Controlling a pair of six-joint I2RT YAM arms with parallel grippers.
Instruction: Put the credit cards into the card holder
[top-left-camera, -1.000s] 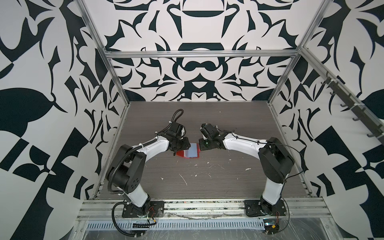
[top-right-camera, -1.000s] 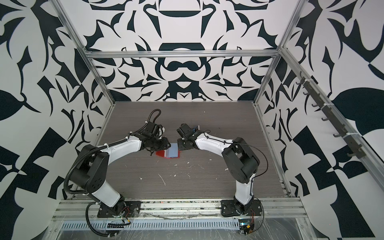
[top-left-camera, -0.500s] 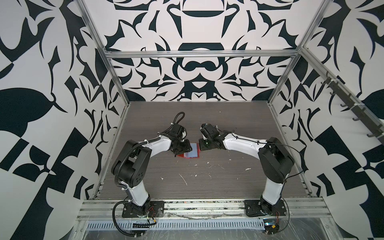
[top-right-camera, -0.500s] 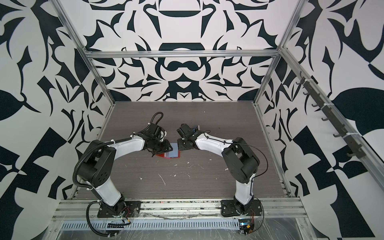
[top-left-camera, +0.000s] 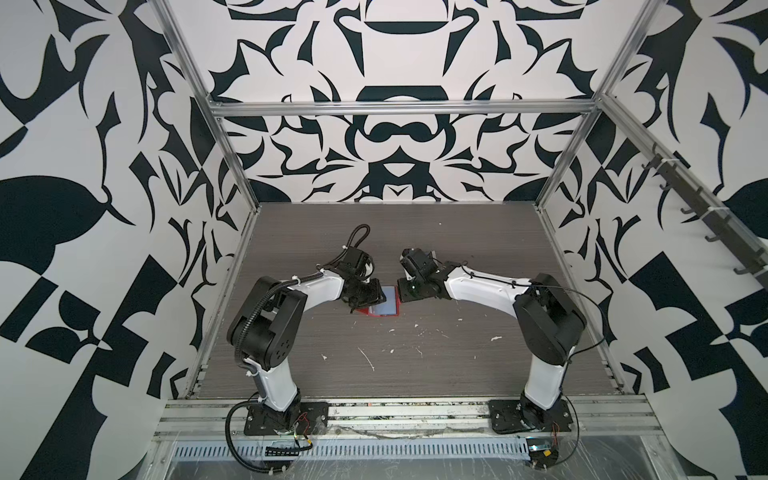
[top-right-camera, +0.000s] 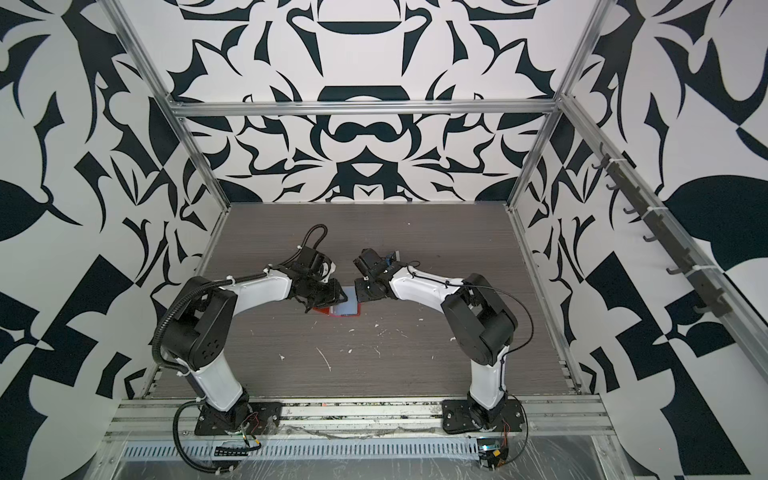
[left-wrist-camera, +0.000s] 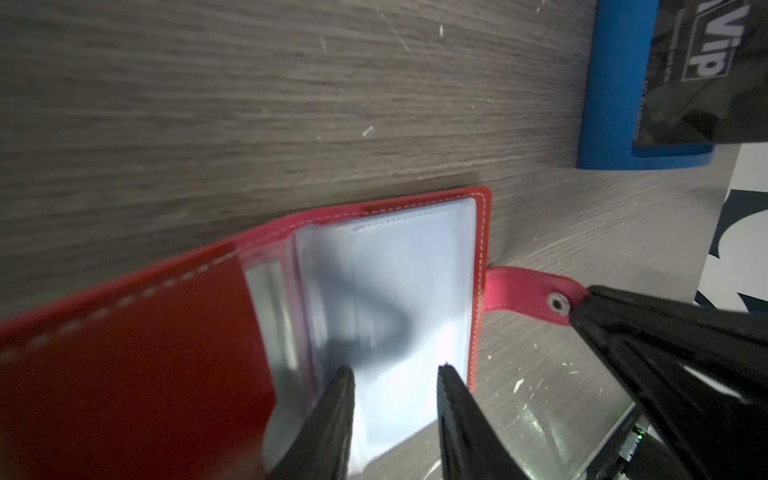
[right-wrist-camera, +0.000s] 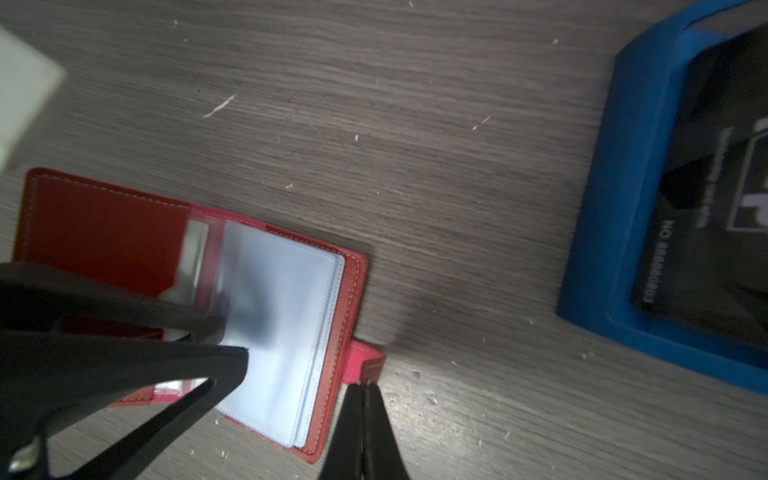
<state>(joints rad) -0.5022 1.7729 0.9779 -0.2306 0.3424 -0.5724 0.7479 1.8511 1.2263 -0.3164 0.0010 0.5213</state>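
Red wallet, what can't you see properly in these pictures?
Pockets, both wrist views: blurred, so cards inside can't be counted.
Wallet, both top views: partly under the left gripper, and tiny.
Dark card, both wrist views: cut off by the picture edge.
Rack, a top view: cut off by the picture edge.

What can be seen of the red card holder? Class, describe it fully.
The card holder is a red leather-look booklet with pale stitching, lying open on the grey wood-grain table. Its clear pockets face up, looking pale blue. Its strap, with a metal snap, sticks out past the cover's edge; the right gripper is shut on its tip. The left gripper, jaws apart, reaches onto the pockets.
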